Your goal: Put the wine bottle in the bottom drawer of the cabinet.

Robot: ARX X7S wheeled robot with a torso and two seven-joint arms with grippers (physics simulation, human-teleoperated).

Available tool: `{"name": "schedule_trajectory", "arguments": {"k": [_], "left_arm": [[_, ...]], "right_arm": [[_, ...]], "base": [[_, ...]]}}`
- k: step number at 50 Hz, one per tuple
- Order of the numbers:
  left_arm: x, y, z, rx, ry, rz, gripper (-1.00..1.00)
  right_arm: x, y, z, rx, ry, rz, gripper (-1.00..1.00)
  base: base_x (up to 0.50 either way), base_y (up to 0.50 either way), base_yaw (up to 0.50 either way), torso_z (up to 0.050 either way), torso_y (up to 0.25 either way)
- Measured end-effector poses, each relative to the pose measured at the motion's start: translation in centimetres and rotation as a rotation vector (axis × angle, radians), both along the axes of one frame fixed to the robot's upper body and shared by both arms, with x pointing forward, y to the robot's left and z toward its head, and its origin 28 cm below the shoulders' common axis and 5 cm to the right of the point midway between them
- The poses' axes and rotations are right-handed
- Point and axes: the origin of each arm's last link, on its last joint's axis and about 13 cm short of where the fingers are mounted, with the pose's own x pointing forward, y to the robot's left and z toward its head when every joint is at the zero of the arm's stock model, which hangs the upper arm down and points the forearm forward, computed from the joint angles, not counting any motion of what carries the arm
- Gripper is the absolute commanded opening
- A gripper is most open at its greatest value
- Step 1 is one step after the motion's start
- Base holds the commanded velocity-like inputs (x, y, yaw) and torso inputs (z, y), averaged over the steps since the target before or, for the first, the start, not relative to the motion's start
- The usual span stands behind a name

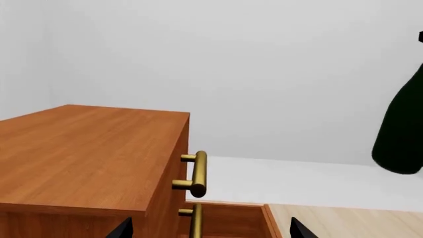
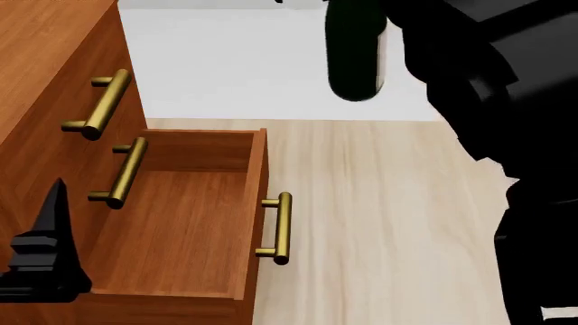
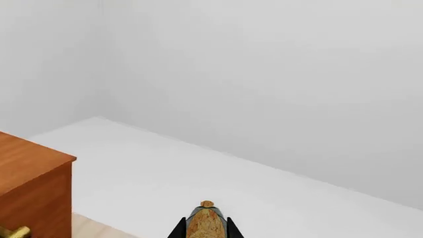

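Observation:
The dark green wine bottle (image 2: 355, 54) hangs in the air past the open drawer, off to its right, and its body also shows in the left wrist view (image 1: 399, 139). My right gripper (image 3: 206, 231) is shut on its neck, with the tan cork (image 3: 206, 223) between the black fingers. The bottom drawer (image 2: 256, 183) of the reddish-brown cabinet (image 2: 36, 40) is pulled out, its brass handle (image 2: 280, 227) facing right. My left gripper (image 1: 211, 233) is open beside the cabinet front, above the drawer (image 1: 231, 220), and holds nothing.
Two upper drawers with brass handles (image 2: 99, 105) (image 2: 122, 172) are closed. Pale wood floor (image 2: 388, 223) lies to the right of the drawer, with a white wall behind. My black right arm (image 2: 505, 101) fills the right side of the head view.

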Motion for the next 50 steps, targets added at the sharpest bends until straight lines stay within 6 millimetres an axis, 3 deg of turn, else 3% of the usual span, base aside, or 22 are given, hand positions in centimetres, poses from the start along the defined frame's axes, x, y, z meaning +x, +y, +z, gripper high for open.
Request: {"name": "schedule_trajectory", "arguments": {"k": [28,50], "left_arm": [[-0.1,0.0,0.2,0.002,-0.01,-0.005,1.0],[0.2,0.0,-0.2,-0.005,0.005,-0.002,1.0]], "right_arm": [[1.6,3.2,0.3,0.09,0.135,0.17,-1.0],[2.6,4.5,0.3,0.201,0.248,0.271,-1.0]], "base": [[0.0,0.0,0.0,0.0,0.001],[0.0,0.0,0.0,0.0,0.001]]}}
